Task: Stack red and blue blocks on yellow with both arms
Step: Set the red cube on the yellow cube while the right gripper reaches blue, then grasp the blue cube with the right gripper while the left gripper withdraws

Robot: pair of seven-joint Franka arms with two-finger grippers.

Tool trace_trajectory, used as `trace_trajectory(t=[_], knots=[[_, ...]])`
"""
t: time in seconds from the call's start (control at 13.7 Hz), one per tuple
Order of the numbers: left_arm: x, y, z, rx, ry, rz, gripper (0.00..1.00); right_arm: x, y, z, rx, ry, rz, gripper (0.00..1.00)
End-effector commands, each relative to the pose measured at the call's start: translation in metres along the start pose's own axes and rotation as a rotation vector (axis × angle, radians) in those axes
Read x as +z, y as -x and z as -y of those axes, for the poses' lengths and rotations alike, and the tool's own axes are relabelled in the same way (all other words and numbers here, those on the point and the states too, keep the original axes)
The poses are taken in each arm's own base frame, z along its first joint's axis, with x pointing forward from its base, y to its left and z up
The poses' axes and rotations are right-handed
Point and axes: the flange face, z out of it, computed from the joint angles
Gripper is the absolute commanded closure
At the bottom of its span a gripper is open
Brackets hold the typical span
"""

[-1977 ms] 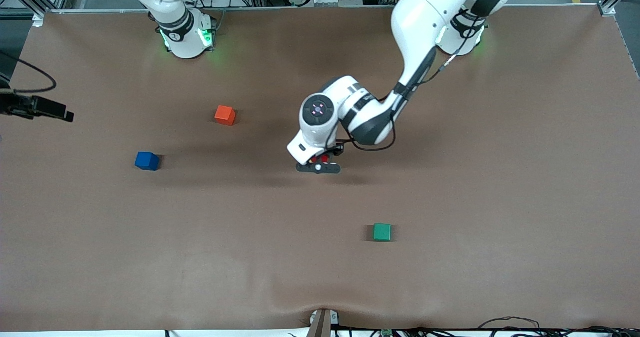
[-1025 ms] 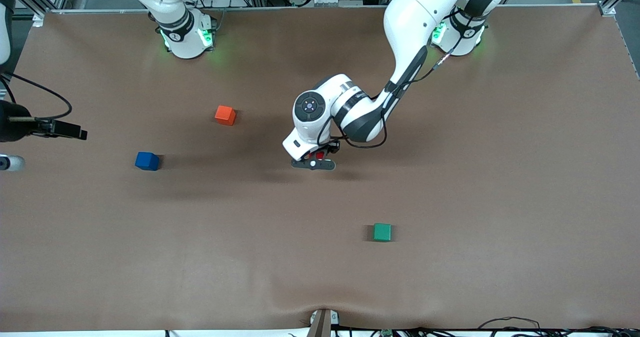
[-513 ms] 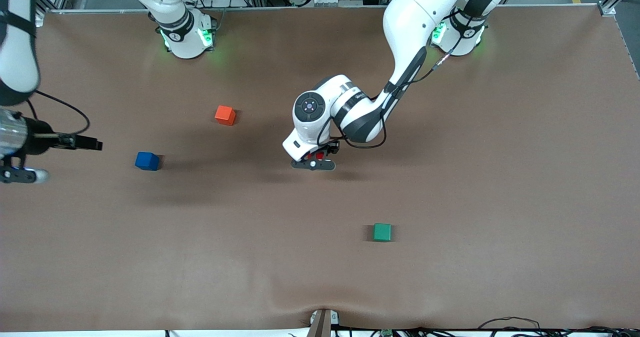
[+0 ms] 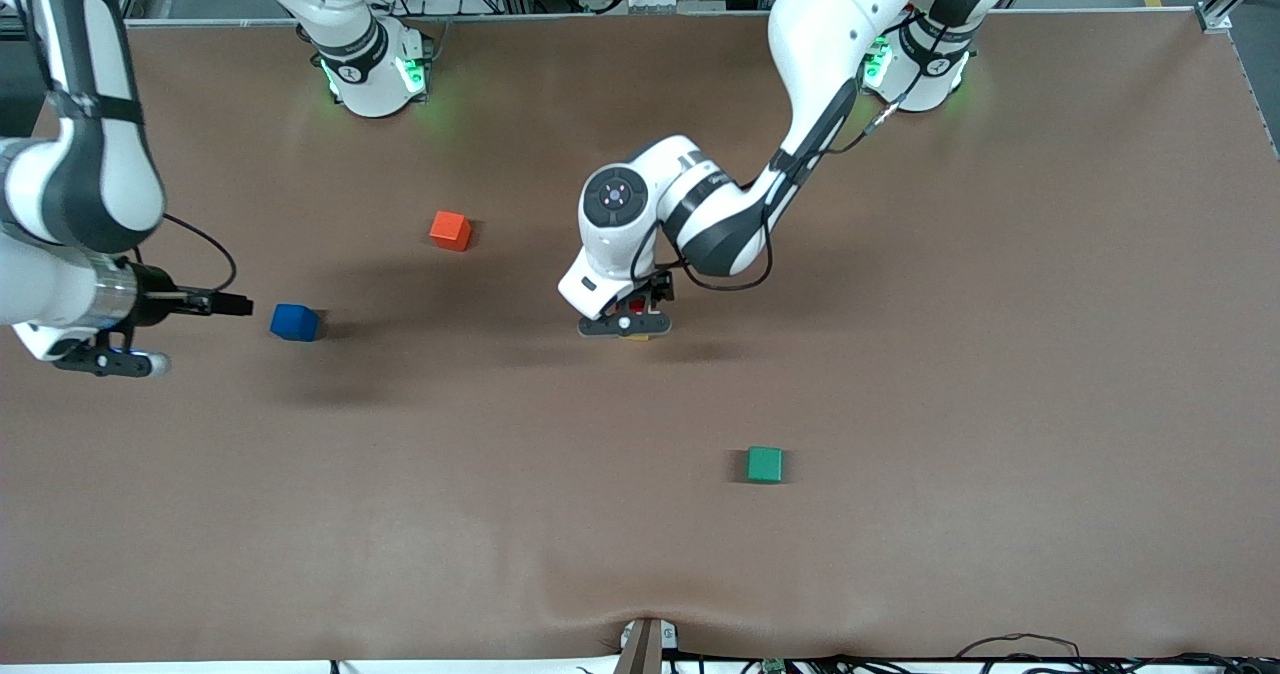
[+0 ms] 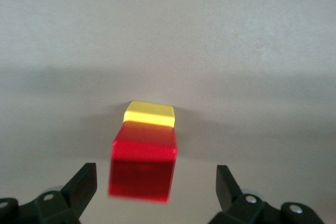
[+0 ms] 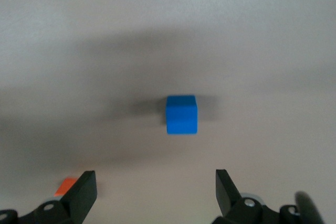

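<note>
The red block [image 4: 637,306] sits on the yellow cube [image 4: 641,336] at the table's middle; in the front view only a sliver of yellow shows. In the left wrist view the red block [image 5: 143,163] covers most of the yellow cube [image 5: 149,113]. My left gripper [image 4: 637,314] is right over them, open [image 5: 155,176], its fingers apart from the red block on both sides. The blue block [image 4: 294,322] lies on the table toward the right arm's end. My right gripper [image 4: 105,346] hangs open [image 6: 155,182] and empty beside the blue block [image 6: 181,114], above the table.
An orange-red cube [image 4: 450,231] lies farther from the front camera than the blue block and shows at the edge of the right wrist view [image 6: 65,186]. A green cube [image 4: 765,464] lies nearer to the front camera than the stack.
The right arm has swung in from the table's end toward the blue block. The left hand has shifted slightly, and a sliver of yellow now shows under it.
</note>
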Motion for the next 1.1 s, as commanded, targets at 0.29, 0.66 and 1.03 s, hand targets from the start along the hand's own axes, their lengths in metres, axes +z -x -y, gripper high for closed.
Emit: trace_trajectory(t=[0.29,0.66,1.03], knots=[[-0.178,-0.018,0.069,-0.110,-0.011,-0.080,0.00,0.091,0.021,0.001,-0.033,0.012,-0.075,0.00],[-0.287,-0.064,0.187,-0.154,-0.002,-0.131,0.00,0.120,0.018,-0.005,-0.055,0.019,-0.051,0.00],[-0.333,-0.100,0.286,-0.133,-0.006,-0.167,0.00,0.139,0.015,-0.034,-0.097,0.008,-0.041,0.00]])
